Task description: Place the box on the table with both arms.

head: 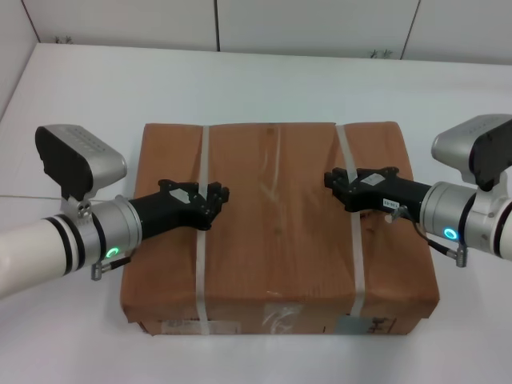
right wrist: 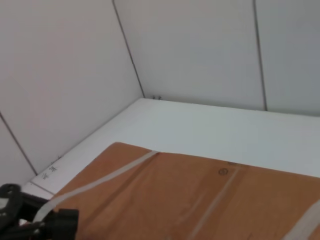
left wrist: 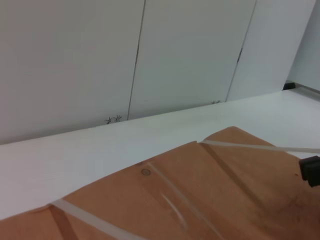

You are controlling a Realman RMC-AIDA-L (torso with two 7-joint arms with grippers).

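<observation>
The left end effector (head: 210, 202) lies over the left strap (head: 202, 232) on top of the box (head: 276, 216); its fingers grip the strap. The right end effector (head: 340, 186) sits at the right strap (head: 352, 232), and its fingers grip the strap too. Counted: two arms, one brown cardboard box, two white straps running front to back, and labels (head: 280, 324) on the front side. The box sits flat near the front of the white tabletop (head: 240, 80). White wall panels (left wrist: 70, 60) with dark seams stand behind the tabletop.
</observation>
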